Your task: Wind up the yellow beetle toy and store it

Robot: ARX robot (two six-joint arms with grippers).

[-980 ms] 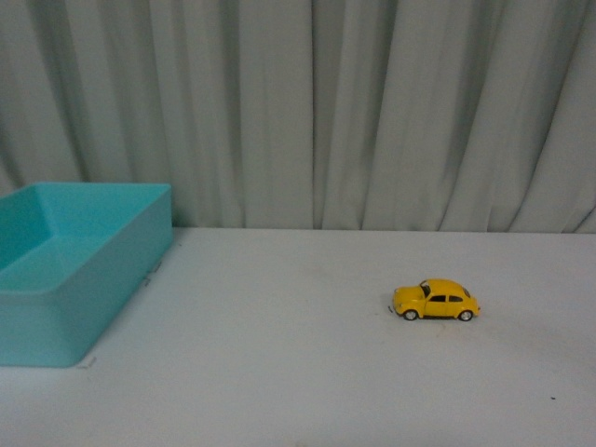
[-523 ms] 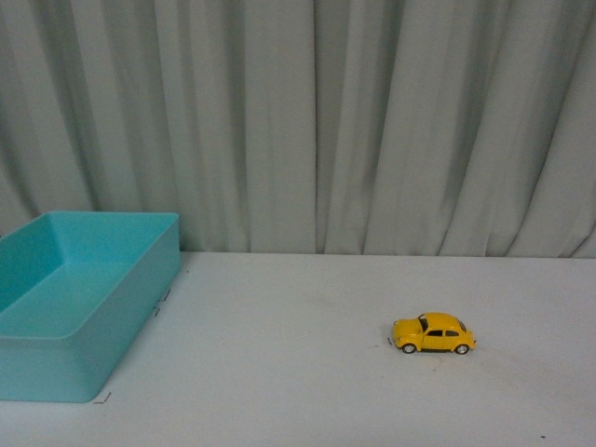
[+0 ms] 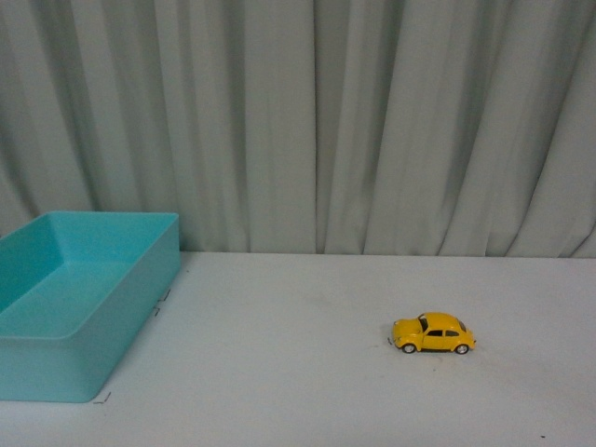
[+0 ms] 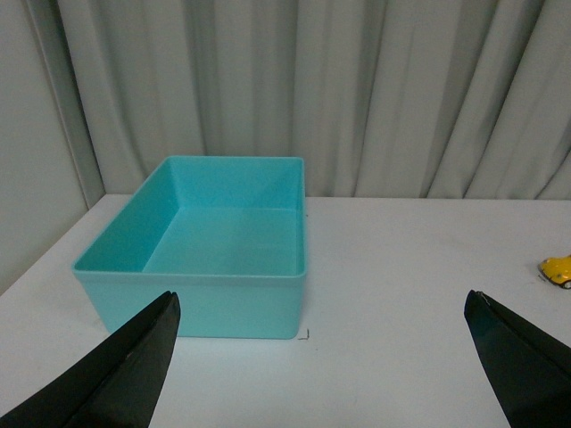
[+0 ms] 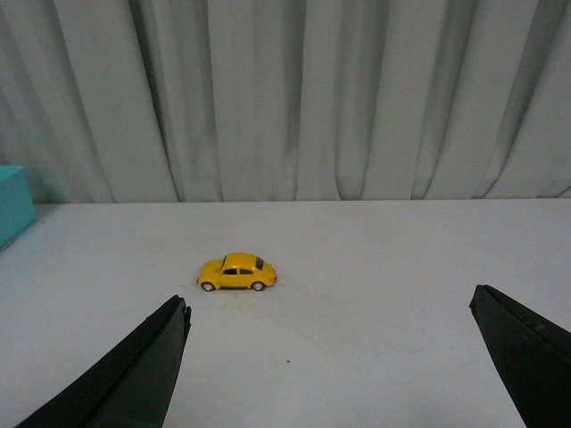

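The yellow beetle toy (image 3: 434, 334) is standing on its 4 wheels on the white surface (image 3: 279, 391), on the robot's right side and well apart from the teal bin (image 3: 140, 317) at the left. Its long axis is running left-right across the front view, so it is showing its side to the robot. The right fingers (image 5: 134, 379) are spread wide and holding nothing. The toy is lying ahead of them, beyond the tips and not yet between them. The left fingers (image 4: 125, 374) are also spread, facing the bin, w/ the toy only at the edge of their view. So the right arm is nearer, imo. Vs 1 s ago, toy and bin are both sitting lower in the front view, approx. the same apart. The camera is looking shifted, not the toy.
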